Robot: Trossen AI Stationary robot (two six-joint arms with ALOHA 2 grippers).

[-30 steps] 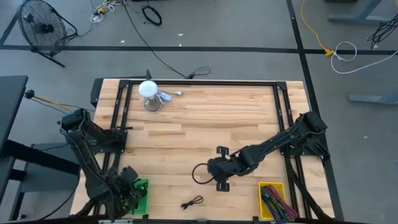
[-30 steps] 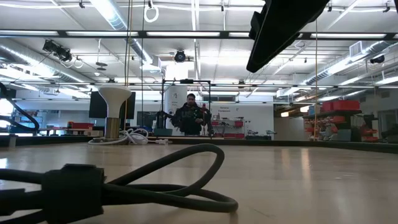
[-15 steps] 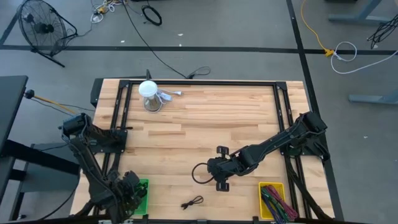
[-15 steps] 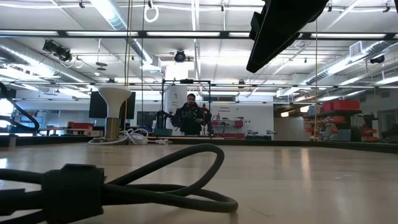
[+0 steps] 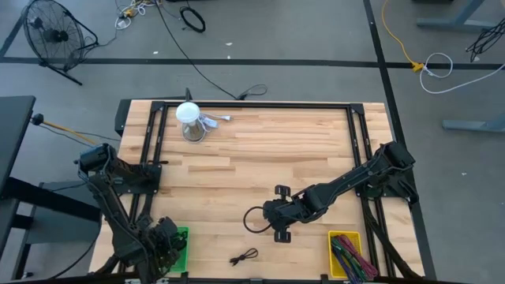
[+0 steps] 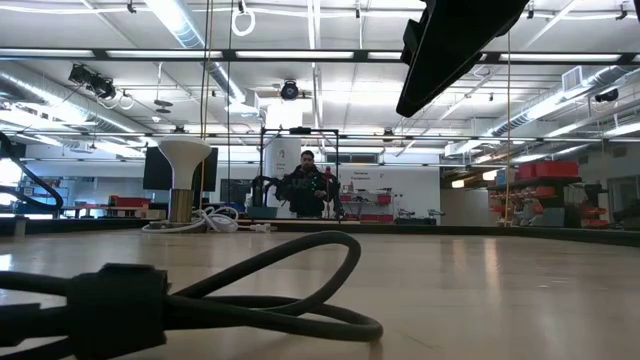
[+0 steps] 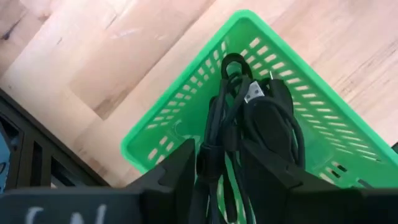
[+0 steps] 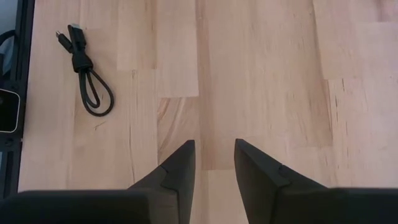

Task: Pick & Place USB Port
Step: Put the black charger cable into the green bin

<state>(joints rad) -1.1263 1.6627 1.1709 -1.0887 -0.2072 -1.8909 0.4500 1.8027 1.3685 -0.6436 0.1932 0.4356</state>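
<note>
A green basket (image 5: 182,239) (image 7: 186,118) stands at the table's near left corner. A bundled black USB cable (image 7: 264,118) with a silver plug lies in it. My left gripper (image 5: 162,248) (image 7: 217,158) hangs over the basket, open, with the bundle's strands between its fingers. A second bundled black cable (image 5: 245,256) (image 8: 84,68) (image 6: 200,290) lies flat on the wood near the front edge. My right gripper (image 5: 281,233) (image 8: 214,149) hovers right of the table's middle, open, with bare wood between its fingers. My left gripper comes at the bundle from above, one finger (image 7: 177,171) on either side of the strands (image 7: 214,146). Whether the fingers touch them I cannot tell. The bundle rests in the basket.
A yellow bin (image 5: 346,254) with coloured items sits at the near right corner. A white mushroom-shaped stand (image 5: 188,118) (image 6: 183,170) with a pale cable is at the far left. A black cable loop (image 5: 252,221) shows beside my right gripper. A person (image 6: 305,190) stands far behind the table.
My left gripper has moved a little toward the table's near edge above the green basket and is still moving.
</note>
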